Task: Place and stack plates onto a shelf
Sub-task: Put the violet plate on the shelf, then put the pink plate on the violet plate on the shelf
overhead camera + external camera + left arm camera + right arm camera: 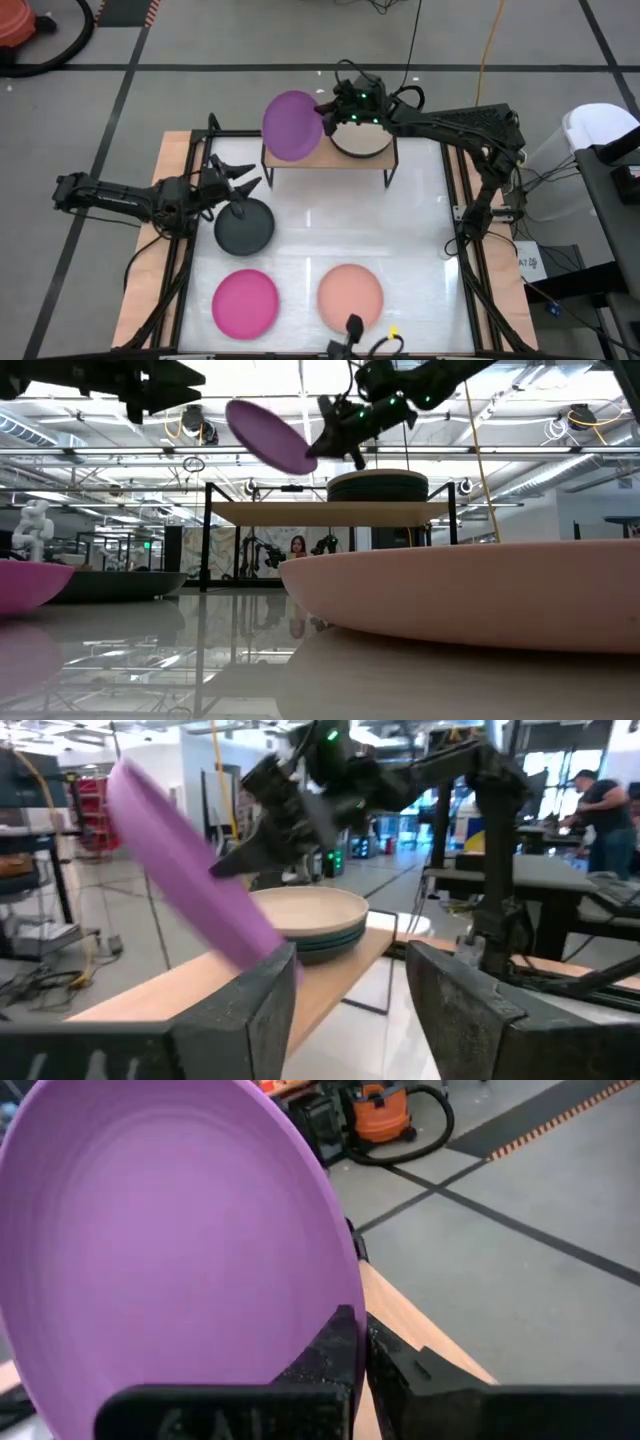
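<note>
The purple plate [292,125] hangs tilted in the air over the left half of the shelf [300,157], and my right gripper [325,110] is shut on it. On the shelf's right half rests a stack of plates [362,138] with a beige one on top and a dark teal one under it [318,942]. My left gripper [238,181] is open and sits above the far-left edge of the charcoal plate [246,229], touching nothing. The charcoal plate, a magenta plate [245,301] and a peach plate [351,295] lie flat on the table. My right gripper pinches the purple plate's rim [340,1302] between its two fingers, on the edge that faces the stack. One finger [330,1355] lies on the inner face, the other on the underside. The fingers come roughly level from the table's right. The plate is lifted clear, tilted, its free edge higher [240,412].
The shelf stands at the table's far edge on thin black legs [207,540], with open space under its board. Its left half [180,985] is bare wood. The table has wooden side rims [148,250]. A person [600,795] stands in the room beyond the table.
</note>
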{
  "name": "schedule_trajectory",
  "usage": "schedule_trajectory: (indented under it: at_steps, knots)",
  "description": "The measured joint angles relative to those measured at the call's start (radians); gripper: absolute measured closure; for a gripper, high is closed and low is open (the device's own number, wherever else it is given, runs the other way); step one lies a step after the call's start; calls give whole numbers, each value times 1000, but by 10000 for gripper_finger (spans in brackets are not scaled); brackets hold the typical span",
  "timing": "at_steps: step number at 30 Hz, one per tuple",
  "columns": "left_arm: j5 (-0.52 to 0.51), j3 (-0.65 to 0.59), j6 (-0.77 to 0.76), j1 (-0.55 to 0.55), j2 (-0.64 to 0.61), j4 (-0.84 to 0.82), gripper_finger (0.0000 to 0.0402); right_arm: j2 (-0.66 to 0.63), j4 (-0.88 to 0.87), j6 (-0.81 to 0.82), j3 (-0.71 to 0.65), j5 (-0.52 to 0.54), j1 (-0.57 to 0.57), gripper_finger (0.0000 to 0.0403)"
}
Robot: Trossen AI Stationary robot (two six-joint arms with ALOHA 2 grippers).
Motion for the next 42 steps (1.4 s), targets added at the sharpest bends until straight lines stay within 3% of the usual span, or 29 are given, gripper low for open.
schedule_trajectory:
  at_steps: [8, 20, 25, 29, 42]
  knots:
    - [0, -18, 8, -26, -6, 26, 206, 75, -10, -12, 0, 5, -20, 403]
    - [2, -18, 4, -31, -6, 46, 206, 80, -37, -135, 1, 15, -19, 400]
    - [2, -18, 2, -31, -6, 47, 206, 79, -63, -154, 1, 109, -19, 399]
    - [3, -18, 2, -31, -6, 46, 206, 79, -93, -210, 2, 116, -20, 397]
    - [3, -18, -13, -31, -6, 48, 206, 81, -115, -238, 0, 177, -19, 326]
